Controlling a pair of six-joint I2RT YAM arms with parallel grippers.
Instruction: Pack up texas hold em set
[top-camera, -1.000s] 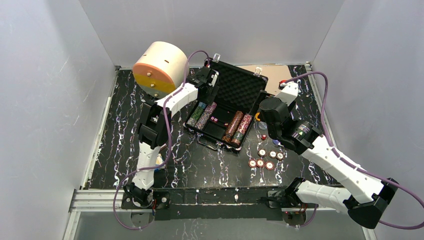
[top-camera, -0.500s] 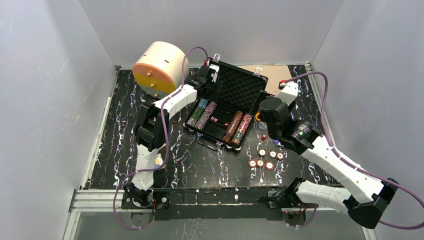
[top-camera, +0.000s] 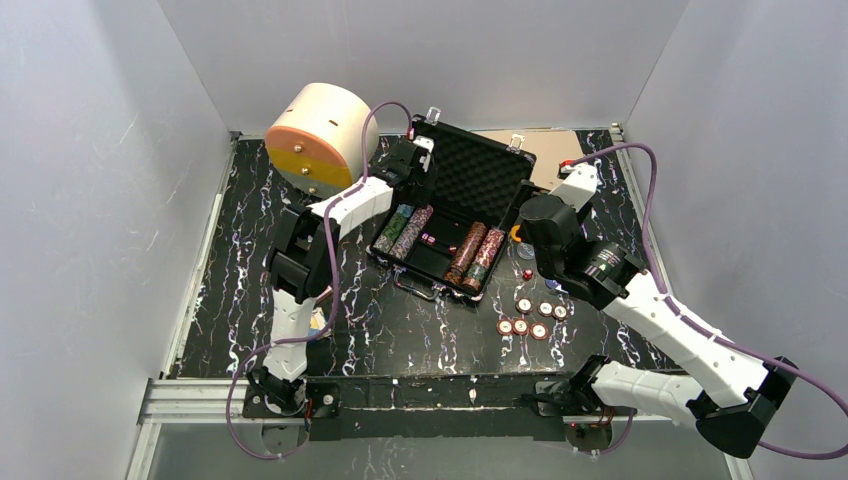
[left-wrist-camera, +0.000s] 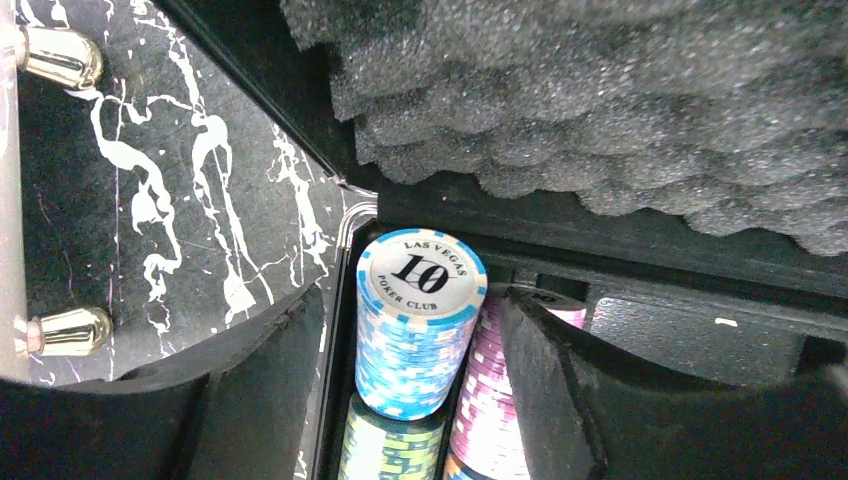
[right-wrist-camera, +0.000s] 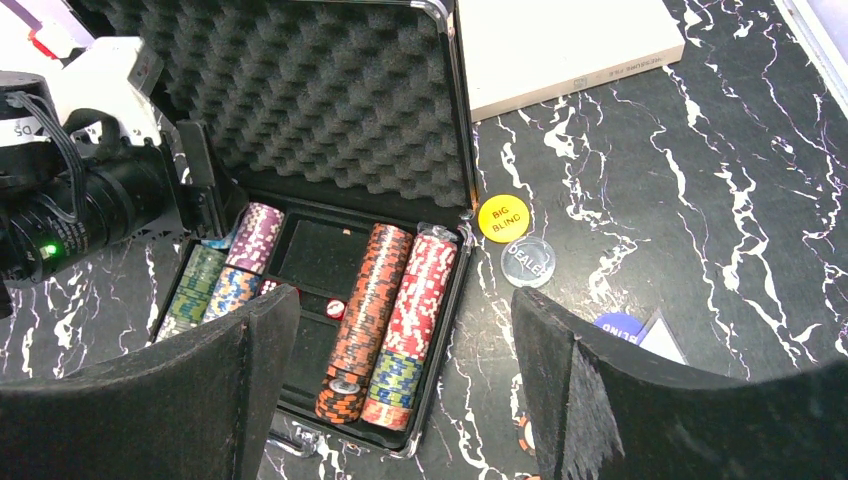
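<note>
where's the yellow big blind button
Right wrist view: the big blind button lies on the table just right of the open briefcase, beside the dealer button.

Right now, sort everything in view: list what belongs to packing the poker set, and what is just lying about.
Belongs to the job: open black case, chip rows inside it, loose chips on the table, yellow big blind button, clear dealer button.
Lying about: cream cylinder, tan board.
</note>
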